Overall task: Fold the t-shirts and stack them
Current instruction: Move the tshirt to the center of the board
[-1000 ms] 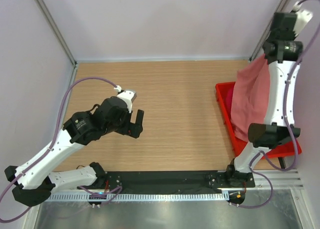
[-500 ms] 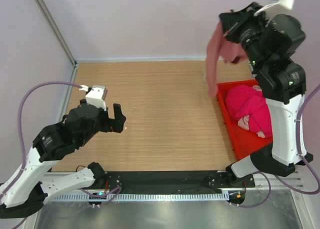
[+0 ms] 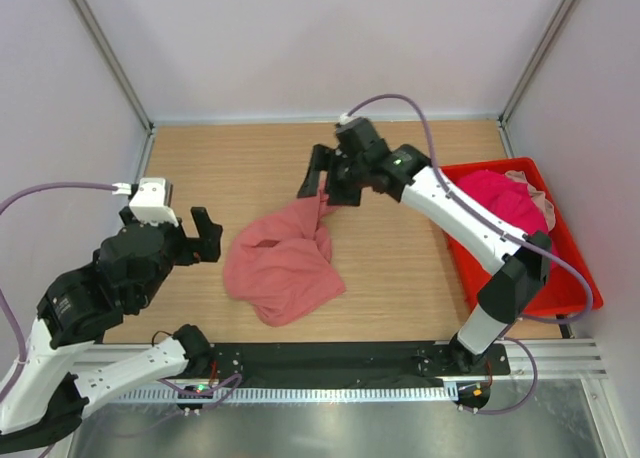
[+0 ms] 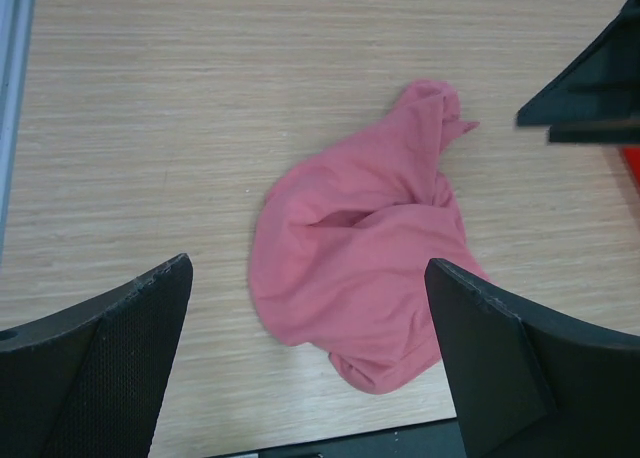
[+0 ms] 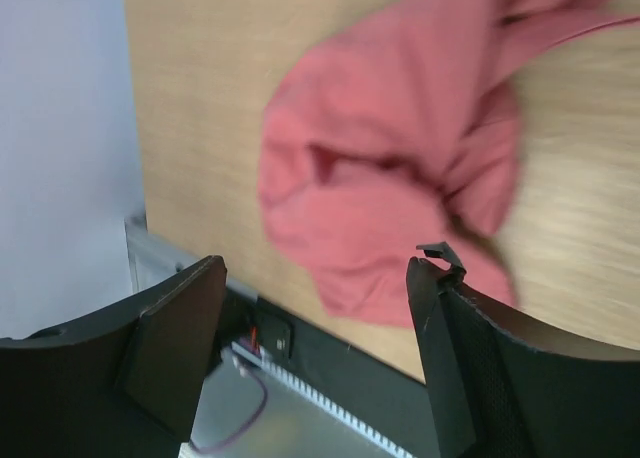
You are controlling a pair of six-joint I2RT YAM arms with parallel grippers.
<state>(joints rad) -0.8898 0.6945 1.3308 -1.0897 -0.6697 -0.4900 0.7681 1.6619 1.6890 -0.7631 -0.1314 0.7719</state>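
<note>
- Your right hand (image 3: 325, 185) hangs with its jaws spread and nothing between them, high above the far, narrow end of the salmon t-shirt (image 3: 285, 268).
- Your left hand (image 3: 200, 240) is spread wide too and empty, hovering off the shirt's left side, a little apart from it.
- The shirt lies crumpled on the worktop (image 3: 230, 168). Its long axis runs diagonally from the thin tail under the right hand to a broad lobe near the front edge.
- The right hand is nearer the tail. The left suits the broad end, I judge.
- A magenta t-shirt (image 3: 495, 193) waits in the red bin (image 3: 585, 278), far right.
</note>
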